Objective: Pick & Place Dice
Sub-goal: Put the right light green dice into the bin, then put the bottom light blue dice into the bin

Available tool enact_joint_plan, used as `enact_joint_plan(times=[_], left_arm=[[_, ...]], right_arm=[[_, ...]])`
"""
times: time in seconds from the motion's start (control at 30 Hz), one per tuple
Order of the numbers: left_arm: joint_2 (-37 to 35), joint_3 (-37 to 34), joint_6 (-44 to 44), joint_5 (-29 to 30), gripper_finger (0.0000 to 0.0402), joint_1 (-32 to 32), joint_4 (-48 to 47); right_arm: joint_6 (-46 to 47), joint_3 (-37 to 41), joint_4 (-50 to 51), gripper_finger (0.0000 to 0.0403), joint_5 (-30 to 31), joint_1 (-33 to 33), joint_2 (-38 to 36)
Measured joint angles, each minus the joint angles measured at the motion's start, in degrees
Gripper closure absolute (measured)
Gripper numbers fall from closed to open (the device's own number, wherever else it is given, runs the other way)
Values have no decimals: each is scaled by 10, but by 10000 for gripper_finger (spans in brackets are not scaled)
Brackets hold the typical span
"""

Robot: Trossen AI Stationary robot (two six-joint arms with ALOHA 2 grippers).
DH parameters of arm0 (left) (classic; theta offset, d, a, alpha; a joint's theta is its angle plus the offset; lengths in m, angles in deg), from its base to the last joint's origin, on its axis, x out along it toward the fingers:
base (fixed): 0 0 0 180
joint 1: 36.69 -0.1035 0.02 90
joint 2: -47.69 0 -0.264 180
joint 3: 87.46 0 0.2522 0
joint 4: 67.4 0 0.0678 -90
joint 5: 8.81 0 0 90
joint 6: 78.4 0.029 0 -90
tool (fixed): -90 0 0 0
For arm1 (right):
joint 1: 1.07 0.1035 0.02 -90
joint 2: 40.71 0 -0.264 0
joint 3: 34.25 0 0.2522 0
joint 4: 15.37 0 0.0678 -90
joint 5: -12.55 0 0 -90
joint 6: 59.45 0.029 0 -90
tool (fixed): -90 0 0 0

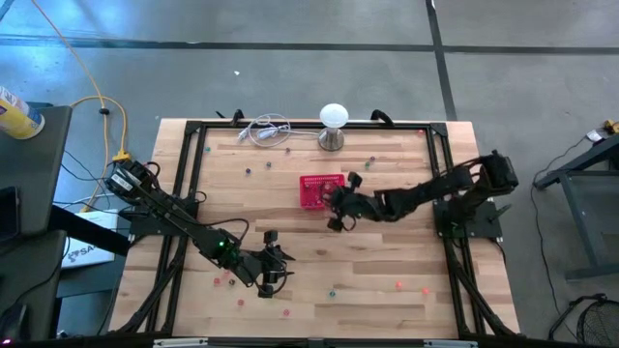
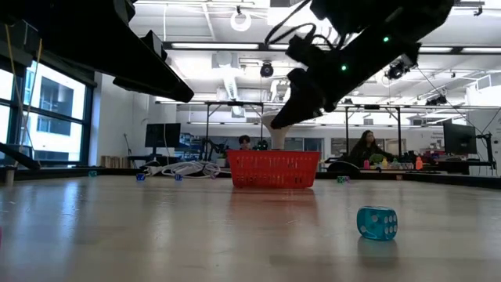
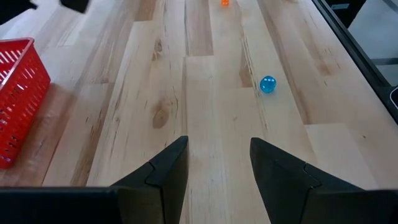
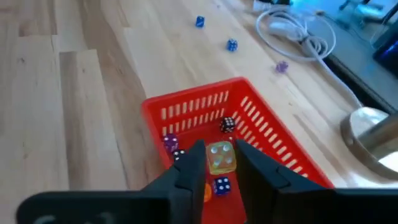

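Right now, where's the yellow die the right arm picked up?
In the right wrist view the yellow die sits between the right pincer fingers, over the red basket, above the dice already inside. The high view puts that basket mid-table.

Red basket (image 3: 18, 99) cut off by left wrist frame edge; scattered dice (image 1: 248, 173) too small for pips.

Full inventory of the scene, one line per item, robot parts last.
Table: one, light wood with black frame.
Basket: one, red mesh, table centre toward the far edge.
Dice in basket: several; a yellow die sits between the right tool's fingers.
Loose dice: many, mixed colours, scattered; a blue one ahead of the left tool.
Lamp: one, white ball on metal base, far edge.
Cable: one, white, beside lamp.
Left tool: open, empty, near side.
Right tool: over the basket.
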Motion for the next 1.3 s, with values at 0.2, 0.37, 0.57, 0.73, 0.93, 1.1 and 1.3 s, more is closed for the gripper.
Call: enact_joint_plan(times=[0.2, 0.37, 0.57, 0.73, 0.93, 1.1, 1.3], left_arm=[[0, 0, 0, 0, 237, 0, 0], [0, 0, 0, 0, 237, 0, 0], [0, 0, 0, 0, 237, 0, 0], [0, 0, 0, 0, 237, 0, -4], [0, 0, 0, 0, 237, 0, -6], [0, 0, 0, 0, 237, 0, -6], [0, 0, 0, 0, 237, 0, -6]], right_arm=[[29, 0, 1, 257, -31, -20, 0], [25, -1, -6, 199, -75, -14, 0], [-27, -2, -54, 179, -179, 14, -15], [-30, -2, -31, 186, -318, 65, -34], [-31, -2, -20, 197, -343, 181, -8], [-17, -2, -28, 206, -233, 258, 34], [-5, -2, -61, 210, -170, 286, 90]])
